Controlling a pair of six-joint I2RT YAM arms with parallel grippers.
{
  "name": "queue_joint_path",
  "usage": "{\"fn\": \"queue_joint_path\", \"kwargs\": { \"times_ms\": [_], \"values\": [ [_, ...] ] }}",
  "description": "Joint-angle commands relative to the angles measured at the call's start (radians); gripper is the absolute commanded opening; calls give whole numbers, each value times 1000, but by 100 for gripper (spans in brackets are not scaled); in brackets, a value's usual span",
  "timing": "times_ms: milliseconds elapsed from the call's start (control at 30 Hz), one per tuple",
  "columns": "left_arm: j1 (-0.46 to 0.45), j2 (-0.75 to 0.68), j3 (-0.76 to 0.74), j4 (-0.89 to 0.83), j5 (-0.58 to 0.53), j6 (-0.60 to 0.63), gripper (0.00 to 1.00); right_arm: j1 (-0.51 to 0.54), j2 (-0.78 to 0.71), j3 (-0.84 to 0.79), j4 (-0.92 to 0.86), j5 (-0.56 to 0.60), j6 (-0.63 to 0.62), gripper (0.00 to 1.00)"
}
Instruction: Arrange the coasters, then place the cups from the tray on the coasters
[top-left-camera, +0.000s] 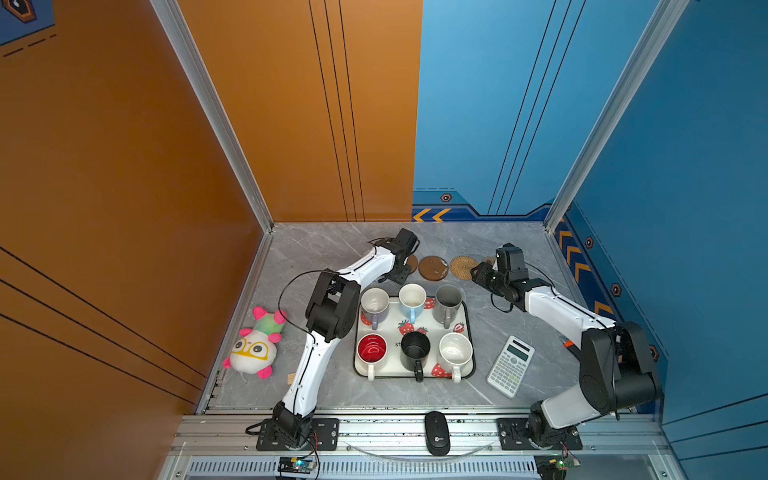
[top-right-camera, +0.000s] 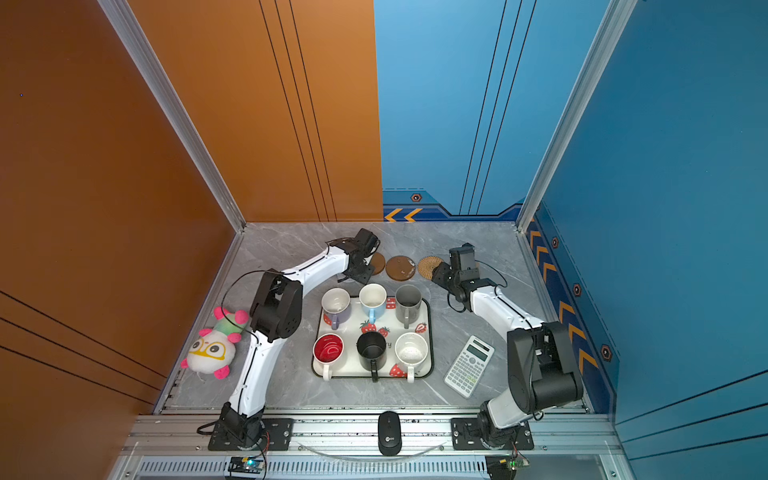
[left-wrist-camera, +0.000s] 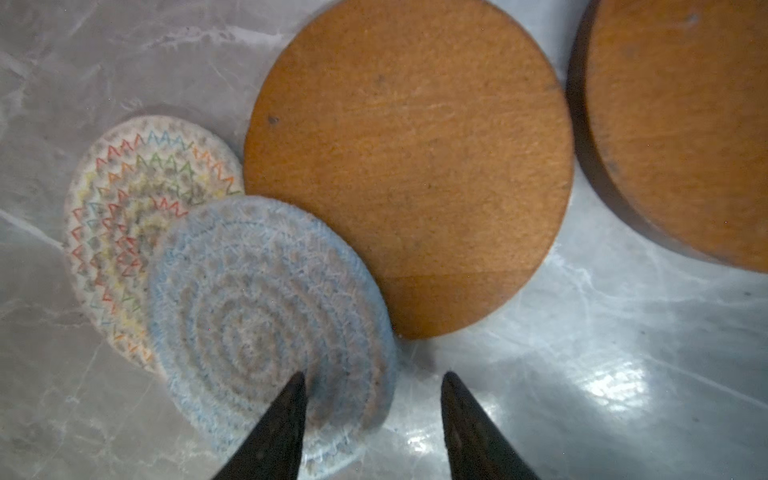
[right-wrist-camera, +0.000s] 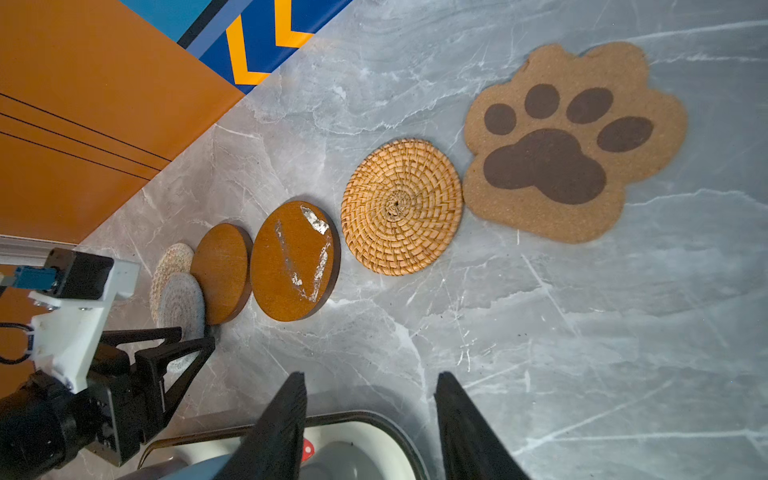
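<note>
Top views both show six mugs (top-left-camera: 415, 347) on the strawberry tray (top-left-camera: 392, 365) mid-bench. Beyond, right hand (right-wrist-camera: 370, 376) hovers and left hand (left-wrist-camera: 372, 376) is down at the coasters, both partly open, empty. By the far edge, grey-blue woven coaster (left-wrist-camera: 266, 316) overlaps cream woven coaster (left-wrist-camera: 124, 216): pinch its free rim, drag clear.

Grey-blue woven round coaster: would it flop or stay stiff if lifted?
The grey-blue woven round coaster probably droops: coiled fuzzy yarn looks pliable. Thin, so likely light. It overlaps the cream woven round coaster, so pushing might drag that too.
</note>
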Motion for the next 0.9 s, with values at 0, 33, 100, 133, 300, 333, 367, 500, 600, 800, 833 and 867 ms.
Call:
{"fn": "queue_joint_path", "kwargs": {
  "times_ms": [0,33,100,133,300,333,367,500,600,800,833,867],
  "values": [
    [-5,32,-15,-16,-40,7,51,-7,-24,-19,19,-14,12,50],
    [-5,31,-16,-15,-43,10,50,-7,-23,-19,21,-14,12,50],
    [-5,33,-14,-16,-51,10,49,-8,-23,-18,23,-18,13,50],
    [-5,33,-13,-15,-54,12,48,-8,-23,-18,24,-19,13,50],
    [-5,36,-11,-14,-57,14,37,-9,-26,-21,29,-22,17,50],
    [-5,36,-13,-14,-59,14,33,-9,-27,-22,30,-22,18,50],
    [-5,34,-12,-15,-60,15,29,-9,-27,-22,30,-22,18,50],
    [-7,19,-17,-14,-67,12,13,-9,-32,-25,30,-23,19,50],
    [-8,3,-21,-13,-73,13,0,-9,-35,-25,30,-24,19,50],
    [-19,-35,-34,-12,-100,18,0,-8,-36,-26,32,-24,19,50],
    [-21,-44,-37,-11,-113,20,0,-9,-36,-27,30,-25,20,50],
    [-24,-51,-41,-10,-121,22,0,-9,-35,-27,31,-27,19,50]
  ]
}}
